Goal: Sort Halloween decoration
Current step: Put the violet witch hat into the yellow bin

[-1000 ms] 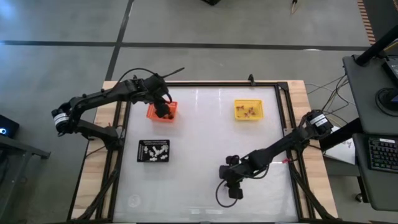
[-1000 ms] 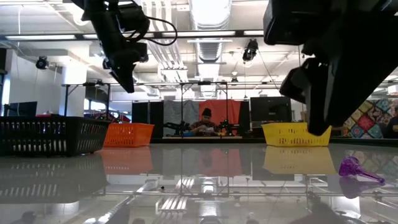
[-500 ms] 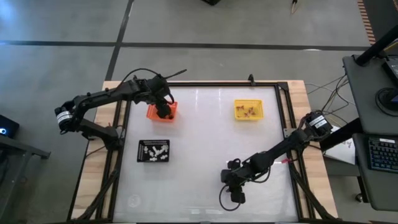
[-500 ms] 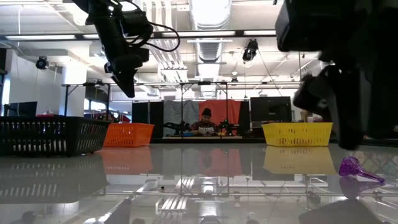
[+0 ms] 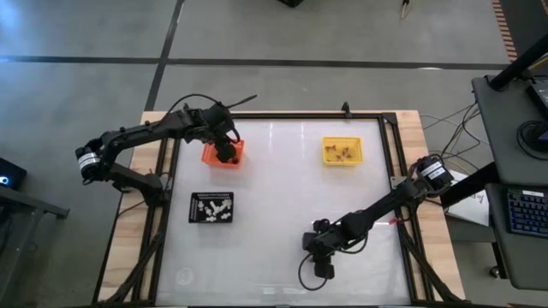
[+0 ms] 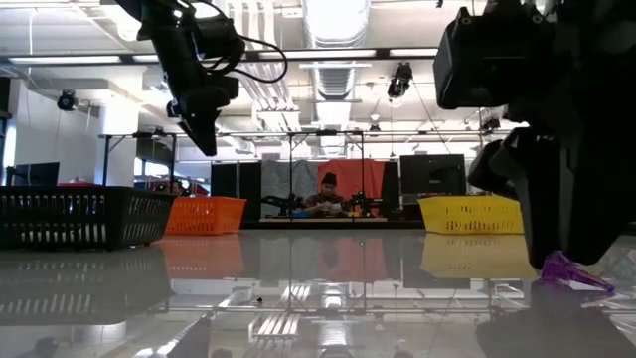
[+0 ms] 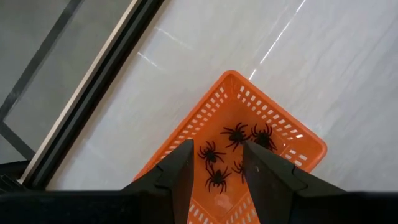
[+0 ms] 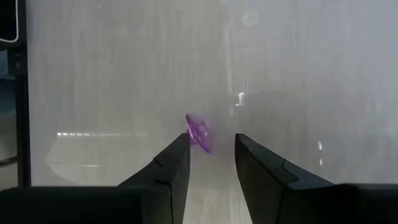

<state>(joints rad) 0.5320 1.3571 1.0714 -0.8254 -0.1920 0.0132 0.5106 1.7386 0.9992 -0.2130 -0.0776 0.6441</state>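
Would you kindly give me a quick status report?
Right gripper open, low over purple trinket. Left gripper open above spiders in orange tray. Nothing in the way.

black spiders (image 7: 235, 134) in orange tray (image 7: 283, 127); purple trinket (image 8: 199, 132); yellow tray (image 5: 342, 151)

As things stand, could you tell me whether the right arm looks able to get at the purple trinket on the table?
Probably yes: the right gripper stands open just short of the purple trinket, with only bare table around it.
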